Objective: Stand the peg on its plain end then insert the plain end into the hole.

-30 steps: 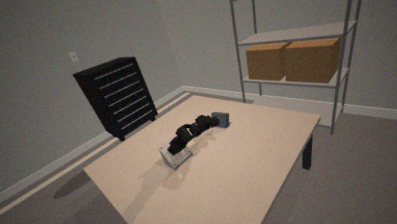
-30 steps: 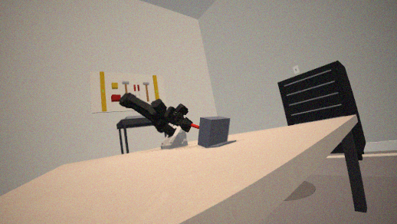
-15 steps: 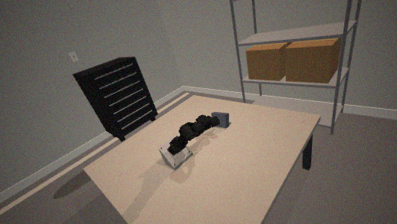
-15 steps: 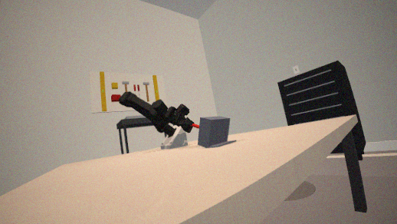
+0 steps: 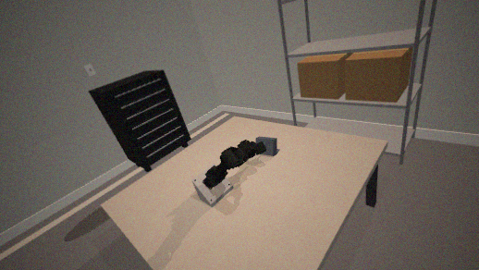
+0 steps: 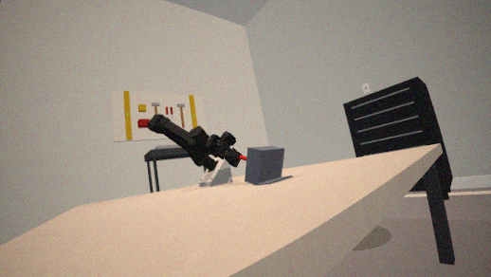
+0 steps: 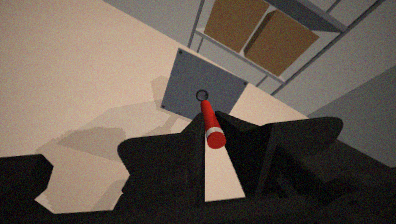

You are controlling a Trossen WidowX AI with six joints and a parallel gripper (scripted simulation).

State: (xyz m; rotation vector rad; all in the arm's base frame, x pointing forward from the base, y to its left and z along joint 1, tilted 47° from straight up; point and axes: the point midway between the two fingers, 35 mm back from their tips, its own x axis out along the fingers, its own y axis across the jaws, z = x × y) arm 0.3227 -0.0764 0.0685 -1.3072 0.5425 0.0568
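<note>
The sloped blue-grey panel (image 5: 270, 145) (image 6: 265, 165) (image 7: 186, 75) stands on the table. Its dark-rimmed hole (image 7: 202, 95) shows in the wrist view. My gripper (image 5: 263, 147) (image 6: 238, 156) (image 7: 208, 115) is shut on the red peg (image 6: 243, 157) (image 7: 210, 116), held clear of the table. The white-banded end is nearer the wrist camera, and the plain end points toward the panel. In the wrist view the plain tip shows just below the hole's rim. Any gap between tip and panel cannot be told. The peg cannot be made out in the top view.
The arm's pale base (image 5: 212, 194) (image 6: 218, 175) stands on the table (image 5: 296, 199) (image 6: 156, 228) (image 7: 55, 75). A metal shelf with cardboard boxes (image 5: 376, 76) (image 7: 280, 42) is beyond the table. A black drawer cabinet (image 5: 143, 116) (image 6: 389, 116) stands off the table.
</note>
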